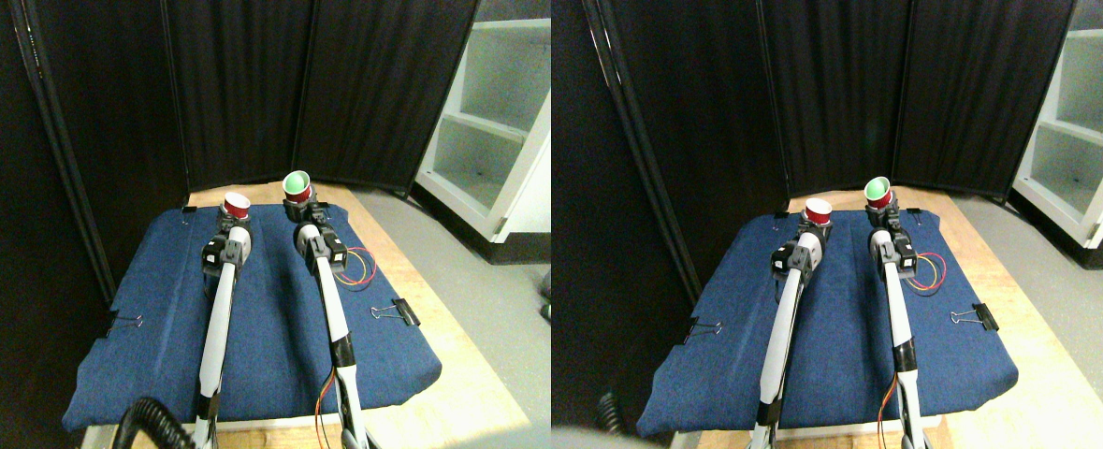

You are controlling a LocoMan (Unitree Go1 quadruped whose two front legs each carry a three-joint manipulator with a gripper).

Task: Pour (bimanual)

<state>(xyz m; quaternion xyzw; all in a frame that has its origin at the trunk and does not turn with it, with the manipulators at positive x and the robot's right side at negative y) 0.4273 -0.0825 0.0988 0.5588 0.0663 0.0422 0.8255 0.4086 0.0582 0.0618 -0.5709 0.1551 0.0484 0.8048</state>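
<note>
The left gripper (233, 223) grips an upright red cup (236, 205) above the blue cloth (270, 318). The right gripper (301, 208) clasps a green-lined cup (297, 185), tilted leftward.

Count, stereo pair view:
Cups: 2, one red cup (236, 206), one cup with green inside (297, 186).
Arms: 2, left arm (219, 318), right arm (331, 299).
Blue cloth (270, 327): 1.
Binder clips: 3 seen: right edge (404, 311), left edge (113, 323), far left corner (188, 209).
Wooden table (457, 374): 1.
White shelf unit (500, 122): 1.
Black curtain: 1.
</note>
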